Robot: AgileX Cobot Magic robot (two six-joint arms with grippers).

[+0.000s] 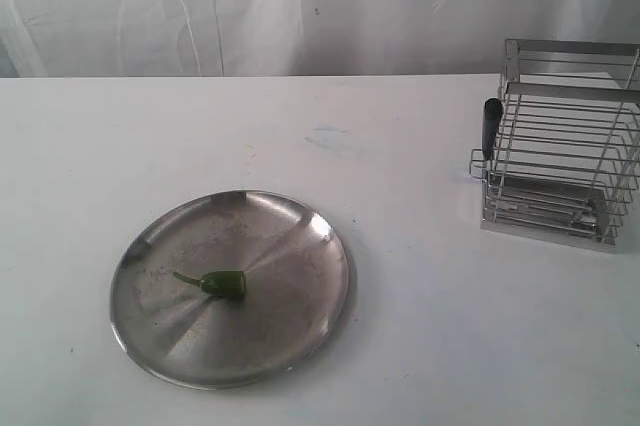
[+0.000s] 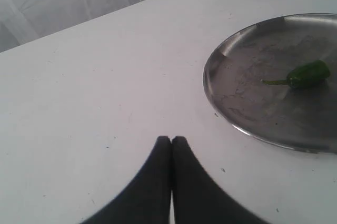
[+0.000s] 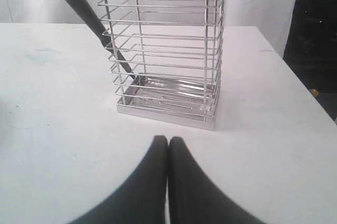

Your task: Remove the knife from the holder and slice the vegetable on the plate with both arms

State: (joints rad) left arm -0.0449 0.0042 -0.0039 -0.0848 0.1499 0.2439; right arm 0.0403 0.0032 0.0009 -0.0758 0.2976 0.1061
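Knife (image 3: 86, 8) stands in holder (image 3: 163, 109); left gripper (image 2: 171, 141) and right gripper (image 3: 168, 141) pinched together, empty.

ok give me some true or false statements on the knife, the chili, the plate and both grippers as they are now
1. The green chili pepper lies on the steel plate. True.
2. The knife lies on the plate beside the chili. False: it sits in the wire holder, with its black handle sticking out at a slant.
3. The left gripper is shut and holds nothing. True.
4. The right gripper is clamped on the knife's handle. False: it is shut and empty, short of the holder.
5. The holder lies tipped on its side. False: it stands upright on the white table.
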